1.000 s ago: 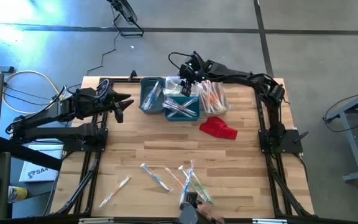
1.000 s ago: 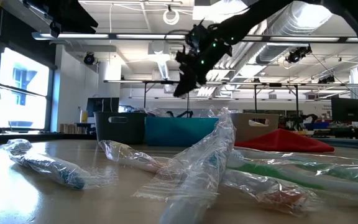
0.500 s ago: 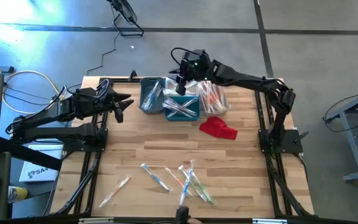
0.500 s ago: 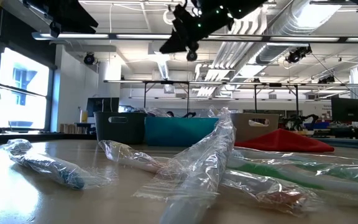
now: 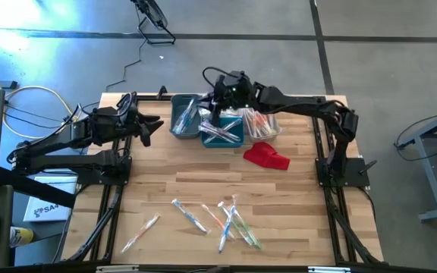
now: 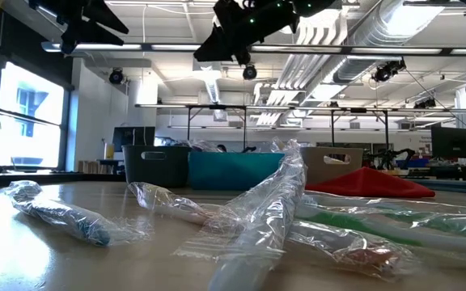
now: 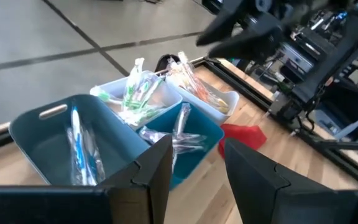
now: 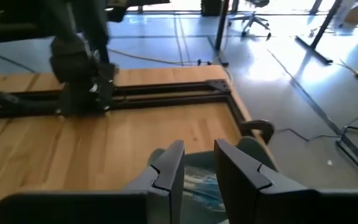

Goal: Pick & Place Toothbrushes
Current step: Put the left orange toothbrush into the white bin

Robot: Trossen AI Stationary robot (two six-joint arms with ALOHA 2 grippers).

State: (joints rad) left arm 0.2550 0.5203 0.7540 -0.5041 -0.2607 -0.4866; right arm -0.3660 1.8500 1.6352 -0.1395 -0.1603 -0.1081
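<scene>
1. The right gripper (image 5: 217,102) has moved in the last second. It hung over the white bin (image 5: 261,120) and the middle of the bin row; now it sits above the join between the grey bin (image 5: 184,117) and the teal bin (image 5: 222,130), and the low view shows it higher above the bins than it was.

2. Its fingers (image 8: 166,171) have narrowed. In the right wrist view they stand a small gap apart with nothing between them, so the gripper is partly open and empty.

3. My reading: a toothbrush has just been dropped into a bin and this arm is free for the next one.

4. A hand that showed at the table's near edge, well away from the bins, is gone.

5. The loose toothbrushes (image 5: 218,220) lie in a scatter on the table (image 5: 158,182) near that edge, far from the bins. One (image 5: 141,233) lies apart, on the left arm's side. More toothbrushes already fill all four bins.

6. The left gripper (image 5: 154,125) waits just beside the grey bin, its fingers (image 7: 151,171) parted and holding nothing.

7. A red cloth (image 5: 266,156) lies on the table just in front of the white bin.

8. Hard to tell: which bin took the last toothbrush, and how many wrapped ones overlap in the pile. In the low view the clear wrappers blur together.
</scene>
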